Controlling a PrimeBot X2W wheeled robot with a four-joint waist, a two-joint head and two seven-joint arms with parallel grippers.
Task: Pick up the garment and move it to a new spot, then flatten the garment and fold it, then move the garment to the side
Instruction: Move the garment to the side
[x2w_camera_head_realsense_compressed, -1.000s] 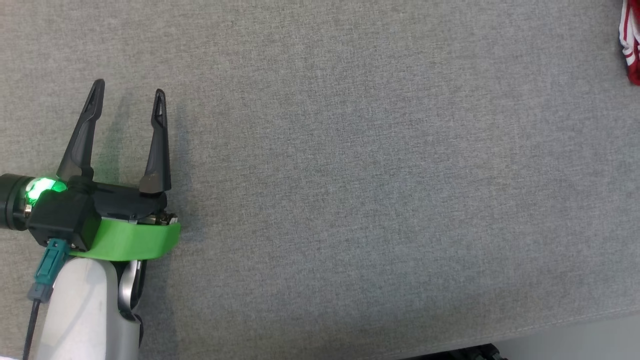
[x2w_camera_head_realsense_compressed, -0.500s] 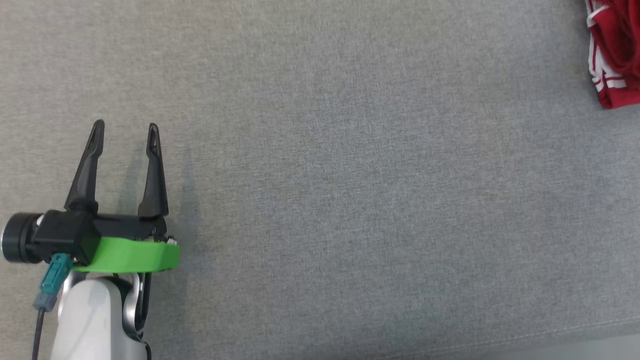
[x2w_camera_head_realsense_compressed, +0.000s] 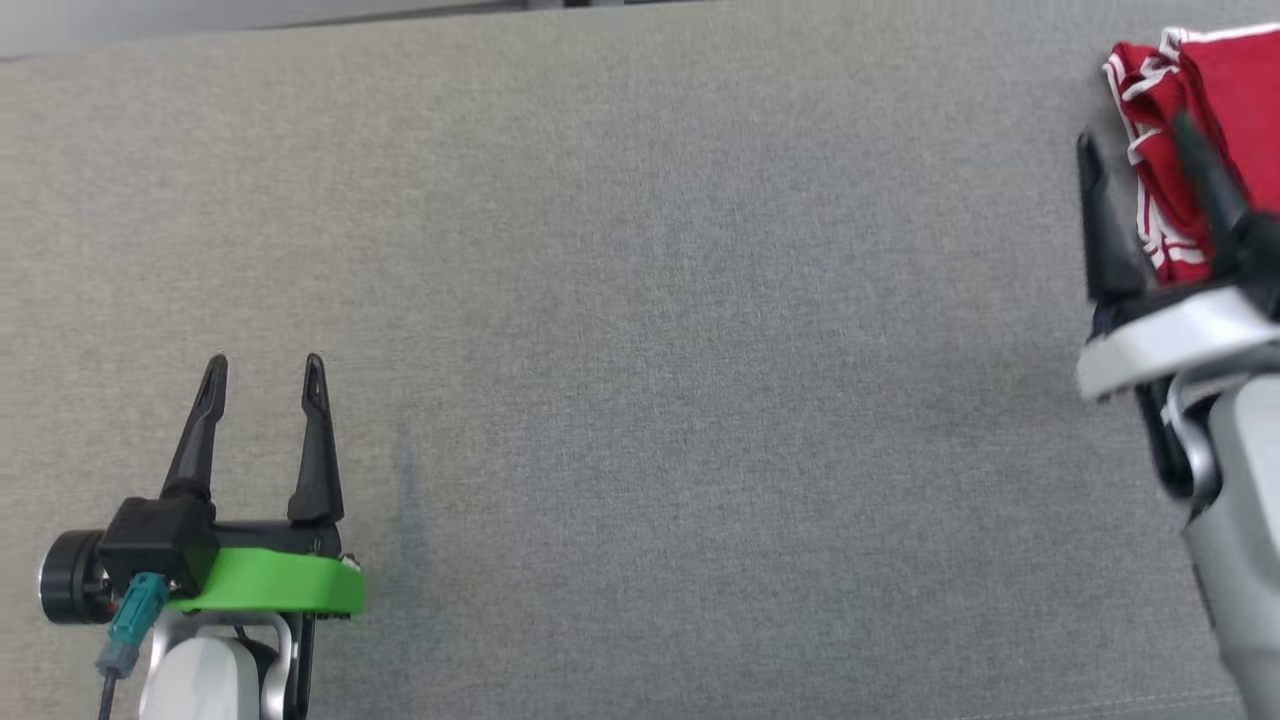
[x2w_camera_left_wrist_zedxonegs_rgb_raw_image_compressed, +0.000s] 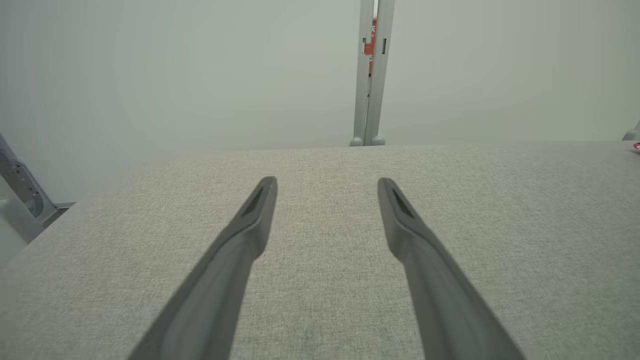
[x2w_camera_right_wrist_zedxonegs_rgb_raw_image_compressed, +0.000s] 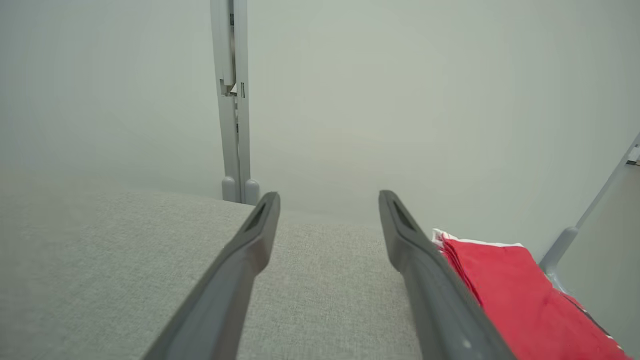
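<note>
At the right edge, garment (x2w_camera_head_realsense_compressed: 1215, 90): red with white stripes, I see it lying as a compact layered pile on the grey table (x2w_camera_head_realsense_compressed: 640, 350), near the far corner and well away from the middle
Right gripper (x2w_camera_head_realsense_compressed: 1133, 135): fingers spread wide and holding nothing; it is just beside the pile, one finger crossing the red cloth in the head view, so I judge it is only passing by, moving away from the garment
Left gripper (x2w_camera_head_realsense_compressed: 266, 362): released too and empty, over bare table at the near left, well apart from the garment, I think to keep out of the way
Stage: a layered pile off to one side fits a folded garment set aside, or a bundle waiting for pickup; I cannot settle which
Risk: the layers may slide apart if nudged
</note>
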